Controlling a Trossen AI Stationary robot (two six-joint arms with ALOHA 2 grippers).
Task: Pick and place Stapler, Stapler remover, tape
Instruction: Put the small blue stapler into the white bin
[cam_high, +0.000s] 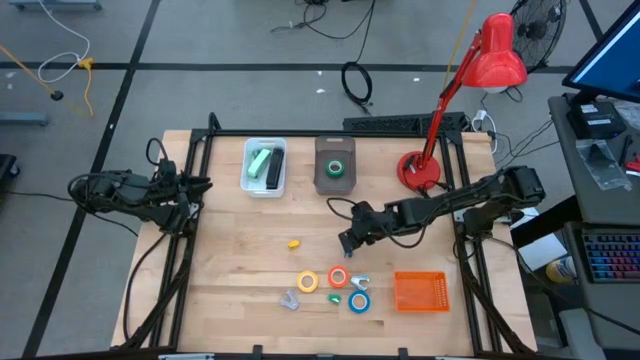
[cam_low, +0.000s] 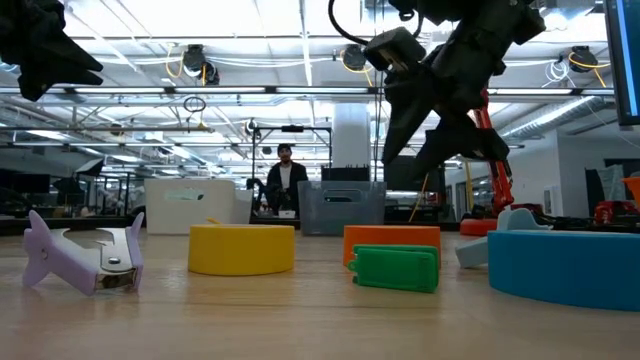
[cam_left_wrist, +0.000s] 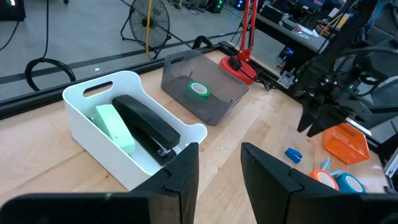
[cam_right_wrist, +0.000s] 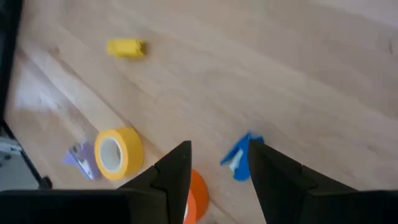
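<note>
A: Light wood table, all items resting on it. Where's the tape sitting?

B: Green roll is lying inside the grey bin at the far edge. Yellow roll, orange-red roll and blue roll are clustering on the table near the front, close together, w/ the orange basket just beside them to the right.

A: Stapler?

B: Black stapler is lying in the white bin, next to a green block. The white bin is standing just left of the grey one.

A: Staple removers?

B: Lilac one is lying left of the rolls, a blue one among them, a small yellow piece apart, toward mid-table. A small green piece is sitting between the rolls.

A: Right end effector?

B: Right end effector is hovering above the table, just behind the roll cluster, fingers parted, gripping nothing. Wrist view is showing the yellow and orange-red rolls just past its fingertips.

A: Left?

B: Left end effector is waiting at the left table edge, near the white bin, fingers apart, carrying nothing.

A: Other obs.?

B: Red desk lamp is standing at the far right corner. A person is sitting in the room beyond, per low view.
</note>
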